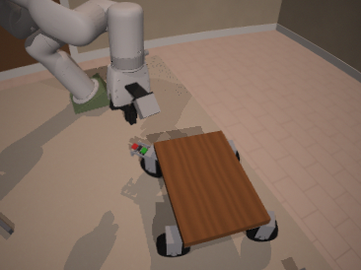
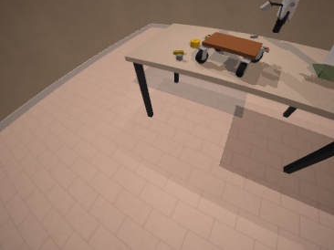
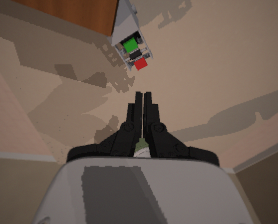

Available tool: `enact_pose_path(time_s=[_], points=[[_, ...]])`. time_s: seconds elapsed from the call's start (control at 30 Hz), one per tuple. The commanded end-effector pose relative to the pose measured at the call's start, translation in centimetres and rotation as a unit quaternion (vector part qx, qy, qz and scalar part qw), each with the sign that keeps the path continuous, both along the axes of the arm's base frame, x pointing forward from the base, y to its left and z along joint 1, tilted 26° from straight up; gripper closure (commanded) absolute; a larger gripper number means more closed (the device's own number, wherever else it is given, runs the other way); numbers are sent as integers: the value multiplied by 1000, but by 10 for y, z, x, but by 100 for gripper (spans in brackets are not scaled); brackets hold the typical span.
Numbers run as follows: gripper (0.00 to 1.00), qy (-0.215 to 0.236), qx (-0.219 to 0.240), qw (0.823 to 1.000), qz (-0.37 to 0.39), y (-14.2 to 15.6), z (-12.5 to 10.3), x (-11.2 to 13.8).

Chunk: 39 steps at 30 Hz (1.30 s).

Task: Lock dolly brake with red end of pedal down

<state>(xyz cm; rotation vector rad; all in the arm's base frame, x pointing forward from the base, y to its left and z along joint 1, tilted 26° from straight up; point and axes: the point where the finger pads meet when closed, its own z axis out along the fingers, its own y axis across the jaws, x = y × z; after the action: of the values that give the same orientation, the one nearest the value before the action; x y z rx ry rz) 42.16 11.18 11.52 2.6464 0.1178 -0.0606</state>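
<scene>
The dolly [image 1: 209,187] has a brown wooden deck on black casters and stands on the beige table; it also shows in the exterior view [image 2: 233,44]. Its brake pedal [image 1: 139,150] sticks out from the far-left caster, with a red end [image 1: 135,147] outward and a green end [image 1: 144,151] toward the deck. In the wrist view the pedal [image 3: 134,53] lies ahead of my fingers, red end [image 3: 140,63] nearest. My gripper [image 1: 131,118] is shut and empty, hovering above and behind the pedal; it also shows in the wrist view [image 3: 143,96] and the exterior view [image 2: 277,27].
A green block [image 1: 94,95] sits by the arm's base, left of the gripper. A yellow round object [image 2: 195,42] and a small yellow-and-grey piece [image 2: 179,53] lie on the table beyond the dolly's near end. The table edge runs close to the dolly's right side.
</scene>
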Motion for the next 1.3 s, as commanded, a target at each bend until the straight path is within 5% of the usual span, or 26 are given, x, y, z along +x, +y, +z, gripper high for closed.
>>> enact_pose_path(time_s=[0.0,0.03,0.27,0.5,0.57,0.6,0.73,1.07,1.13,1.17,1.27], points=[[100,39,10,997,73,0,-1,1],[100,78,12,986,145,0,-2,1],[100,157,11,941,301,-3,-9,1],[100,239,10,855,459,-5,-14,1],[100,239,10,855,459,-5,-14,1],[100,271,12,810,520,-5,-14,1],[100,305,12,751,586,-6,-16,1],[100,387,24,539,748,-6,-18,1],[100,387,24,539,748,-6,-18,1],[100,394,28,508,765,-6,-18,1],[100,395,28,506,766,-6,-18,1]])
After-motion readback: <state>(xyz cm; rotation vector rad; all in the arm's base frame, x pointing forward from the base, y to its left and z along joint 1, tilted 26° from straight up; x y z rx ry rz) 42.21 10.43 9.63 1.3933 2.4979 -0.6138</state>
